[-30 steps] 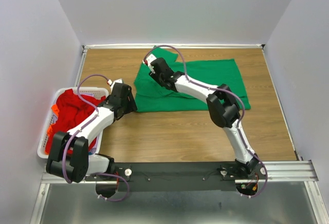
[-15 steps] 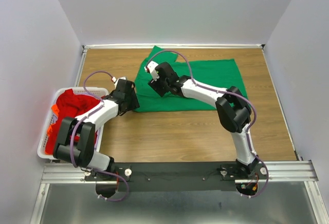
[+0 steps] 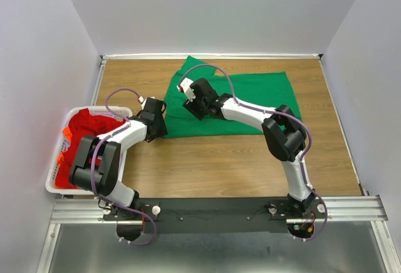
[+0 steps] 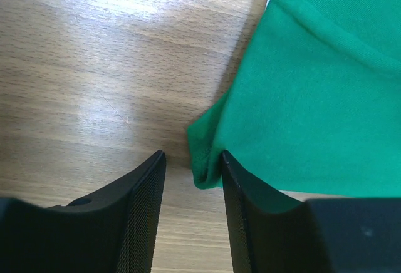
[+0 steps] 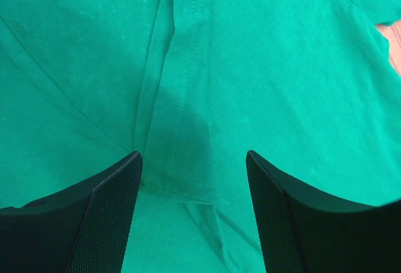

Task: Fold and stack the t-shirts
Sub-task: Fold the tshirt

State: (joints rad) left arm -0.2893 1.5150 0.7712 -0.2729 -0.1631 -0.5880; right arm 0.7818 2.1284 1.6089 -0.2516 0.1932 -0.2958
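Observation:
A bright green t-shirt (image 3: 250, 97) lies spread on the wooden table, partly folded at its left side. My left gripper (image 3: 160, 126) sits at its near left corner. In the left wrist view the gripper (image 4: 191, 155) is open, and the green corner (image 4: 207, 166) lies between the fingers, against the right finger (image 4: 250, 223). My right gripper (image 3: 192, 106) hovers over the shirt's left part. It (image 5: 193, 154) is open above a seam of the green cloth (image 5: 250, 47), holding nothing. Red t-shirts (image 3: 88, 134) are heaped in the basket.
A white slatted basket (image 3: 52, 176) stands at the table's left edge, beside the left arm. Bare wood (image 3: 219, 160) lies between the shirt and the arm bases. Grey walls close in the table on three sides.
My left gripper has moved down at the shirt's near left corner and its jaws have narrowed around it. My right gripper has drawn back a little over the shirt and opened wider.

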